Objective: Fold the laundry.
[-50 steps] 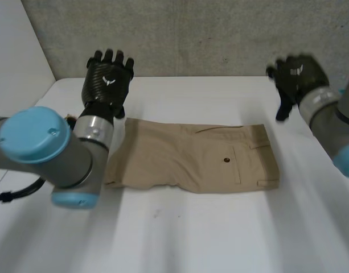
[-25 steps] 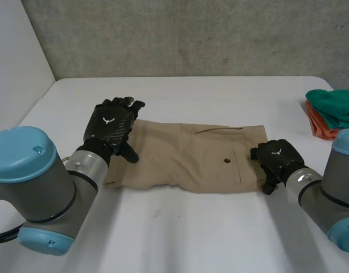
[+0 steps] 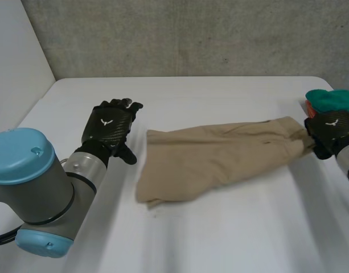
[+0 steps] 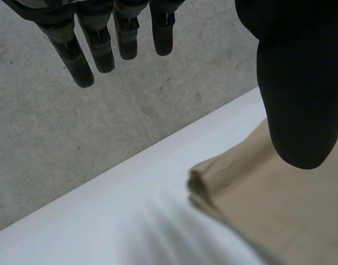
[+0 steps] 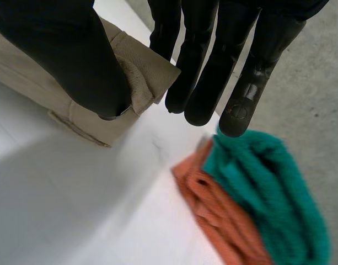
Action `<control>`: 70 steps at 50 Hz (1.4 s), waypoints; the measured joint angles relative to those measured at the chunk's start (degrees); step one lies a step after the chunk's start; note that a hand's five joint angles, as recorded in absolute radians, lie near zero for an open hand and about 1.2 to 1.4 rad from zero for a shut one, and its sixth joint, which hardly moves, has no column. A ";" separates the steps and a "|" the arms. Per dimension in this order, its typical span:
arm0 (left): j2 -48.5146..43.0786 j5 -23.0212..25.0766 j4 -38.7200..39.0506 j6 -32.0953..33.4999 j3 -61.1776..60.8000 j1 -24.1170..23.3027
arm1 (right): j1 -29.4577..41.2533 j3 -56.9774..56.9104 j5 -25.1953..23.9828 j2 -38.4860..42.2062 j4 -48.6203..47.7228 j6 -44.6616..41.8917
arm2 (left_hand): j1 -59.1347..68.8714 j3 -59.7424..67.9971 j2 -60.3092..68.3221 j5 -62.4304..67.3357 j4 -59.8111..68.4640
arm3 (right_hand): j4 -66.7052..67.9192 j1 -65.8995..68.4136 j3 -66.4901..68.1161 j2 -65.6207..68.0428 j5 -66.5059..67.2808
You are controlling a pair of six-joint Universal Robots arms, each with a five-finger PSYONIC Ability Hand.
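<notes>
The white table (image 3: 220, 239) is seen across the whole lower frame of the head view, set against a grey wall (image 3: 191, 34) along the top. The khaki shorts (image 3: 214, 159) are laid out in a long slant, from a flat, doubled end just left of centre up to the right edge of the frame.

At centre left, the left hand (image 3: 110, 128) is held well above the table, near the doubled end but apart from it. Its fingers (image 4: 80, 61) are spread straight and nothing is gripped.

At the right edge, a corner of the shorts is pinched by the right hand (image 3: 332, 132), between the thumb (image 5: 64, 55) and the straight fingers.

Just beyond that hand, in the upper right, a folded green cloth (image 3: 332, 100) is stacked on an orange cloth (image 5: 213, 210).

The shorts are judged to be poorly controlled, as they are held at one corner only. The thin pinch could be lost under tension. The free end could be crumpled, since it is not pinned. The finished stack could be knocked by the right hand, so close beside it.
</notes>
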 measured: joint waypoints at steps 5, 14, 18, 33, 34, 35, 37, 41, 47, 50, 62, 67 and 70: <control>0.03 -0.05 -0.05 0.00 -0.01 0.06 | 2.62 -3.21 0.23 -0.27 1.66 -8.03 | 0.00 0.00 0.00 0.00 0.00 | 0.15 0.00 0.00 0.11 0.00; 0.78 -0.50 -0.08 0.00 0.06 0.27 | 21.16 -11.51 -1.19 1.58 1.47 -12.51 | 0.00 0.00 0.00 0.00 0.00 | 0.17 0.00 0.09 0.11 0.01; 1.35 -0.67 -0.11 0.00 0.08 0.88 | 28.54 -13.91 -3.93 4.71 1.45 -12.96 | 0.00 0.00 0.00 0.00 0.00 | 0.18 0.00 0.09 0.11 0.49; 1.79 -0.44 -0.36 0.03 1.26 3.16 | 40.68 -17.98 -11.43 13.98 1.72 -3.84 | 0.00 0.00 0.00 0.00 0.00 | -54.49 -31.22 -55.30 -54.87 -52.26; 1.75 -0.35 -0.34 0.01 1.75 3.11 | 39.44 -18.02 -11.09 12.96 1.69 0.25 | 0.00 0.00 0.00 0.00 0.00 | -54.49 -31.22 -55.30 -54.87 -52.26; 1.68 -0.25 -0.36 -0.03 2.38 3.02 | 38.14 -18.03 -10.69 11.86 1.71 4.29 | 0.00 0.00 0.00 0.00 0.00 | -54.49 -31.22 -55.30 -54.87 -52.26; 1.34 -0.01 -0.40 -0.15 4.37 2.52 | 34.46 -18.07 -9.52 8.76 1.97 15.57 | 0.00 0.00 0.00 0.00 0.00 | -54.49 -31.22 -55.30 -54.87 -52.26; -0.81 0.23 -0.93 -0.35 8.83 0.20 | 29.03 -18.13 -7.76 4.90 3.41 31.99 | 0.00 0.00 0.00 0.00 0.00 | -54.49 -31.22 -55.30 -54.87 -52.26; -7.04 0.30 -4.13 -0.46 15.87 -4.71 | 24.89 -19.47 -6.63 4.65 7.61 41.71 | 0.00 0.00 0.00 0.00 0.00 | -54.49 -31.22 -55.30 -54.87 -52.26; -12.95 0.13 -9.49 -0.50 21.29 -7.49 | 24.11 -22.18 -6.39 8.16 11.77 40.28 | 0.00 0.00 0.00 0.00 0.00 | -54.49 -31.22 -55.30 -54.81 -52.26; -22.99 -1.84 -22.81 -0.20 27.58 -8.47 | 25.07 -32.62 -5.78 22.81 22.07 26.13 | 0.00 0.00 0.00 0.00 0.00 | -54.49 -31.22 -55.30 -54.80 -52.26; -24.56 -3.83 -23.63 1.07 27.82 -7.83 | 25.21 -34.66 -3.00 26.51 23.37 19.89 | -0.76 -0.67 0.00 0.00 0.00 | -54.49 -32.83 -55.30 -54.80 -52.26; -24.49 -4.39 -23.89 2.49 27.76 -7.52 | 25.14 -34.80 0.07 26.66 22.96 16.28 | -0.77 -1.00 -0.36 0.00 0.00 | -54.49 -33.75 -55.30 -54.80 -52.26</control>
